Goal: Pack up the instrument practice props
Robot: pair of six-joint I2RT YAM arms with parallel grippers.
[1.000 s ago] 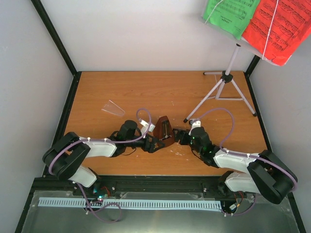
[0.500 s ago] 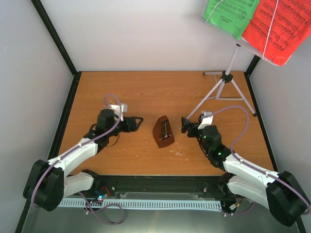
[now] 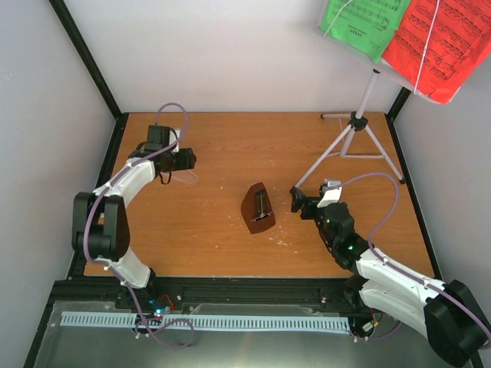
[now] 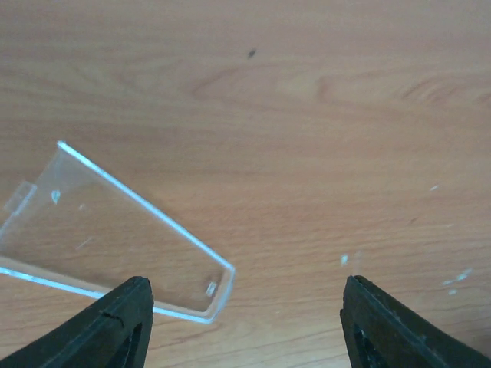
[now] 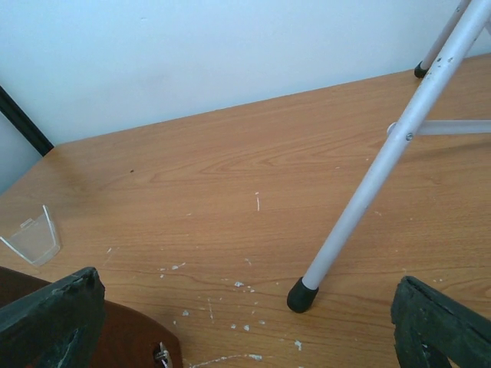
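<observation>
The dark brown metronome (image 3: 258,208) sits uncovered mid-table; its edge shows in the right wrist view (image 5: 115,337). Its clear cover (image 4: 115,245) lies flat on the table at the far left, also seen small in the right wrist view (image 5: 32,238). My left gripper (image 3: 186,159) hovers over the cover's narrow end, open and empty (image 4: 242,322). My right gripper (image 3: 299,198) is open and empty (image 5: 245,322), between the metronome and the nearest foot (image 5: 302,295) of the white tripod music stand (image 3: 355,123). Green (image 3: 364,23) and red (image 3: 437,42) music sheets rest on the stand's top.
The stand's legs (image 3: 330,157) spread over the far right of the table. Black frame posts (image 3: 84,61) and white walls close in the table on the left, back and right. White specks (image 5: 245,285) dot the wood near the stand's foot.
My left arm swung from beside the metronome to the far left, over the clear cover. My right gripper backed away from the metronome towards the stand's foot. The metronome now stands free.
</observation>
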